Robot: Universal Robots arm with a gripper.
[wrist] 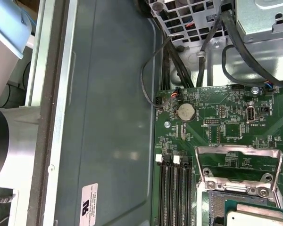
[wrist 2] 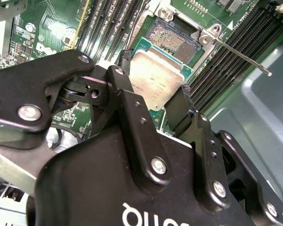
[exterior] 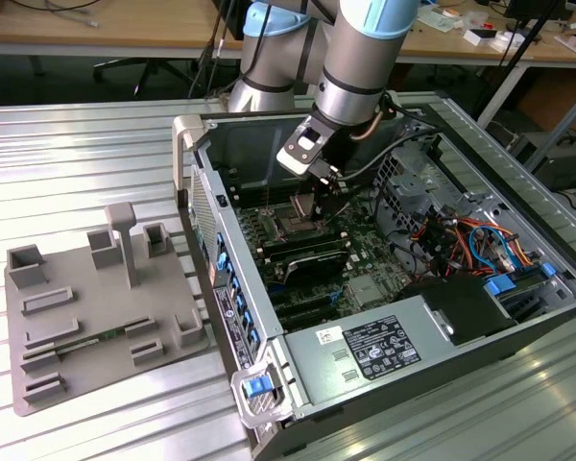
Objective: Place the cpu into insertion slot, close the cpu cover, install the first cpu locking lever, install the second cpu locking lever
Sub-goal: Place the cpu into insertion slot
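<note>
The gripper point(wrist 2: 153, 89) gripped the cpu point(wrist 2: 156, 75) by its edges just beside the bare insertion slot point(wrist 2: 172, 37), not yet seated, with the cpu cover point(wrist: 238, 150) raised open at the slot's edge and a locking lever point(wrist 2: 240, 56) unlatched.

Matt silver-grey metal cpu point(wrist 2: 156, 84); shiny bare-metal cpu cover point(wrist: 236, 149).

Standing over the case, in the second wrist view the gripper point(wrist 2: 152, 92) pinches the cpu point(wrist 2: 158, 77), its black fingers point(wrist 2: 127, 99) covering the cpu's near edge, and the cpu hides part of the insertion slot point(wrist 2: 172, 37). In the first wrist view both are cut off at the picture's edge beside the raised cpu cover point(wrist: 238, 165). In the exterior view the arm point(exterior: 355, 67) blocks part of the insertion slot, and the cpu is too small to make out.
</note>
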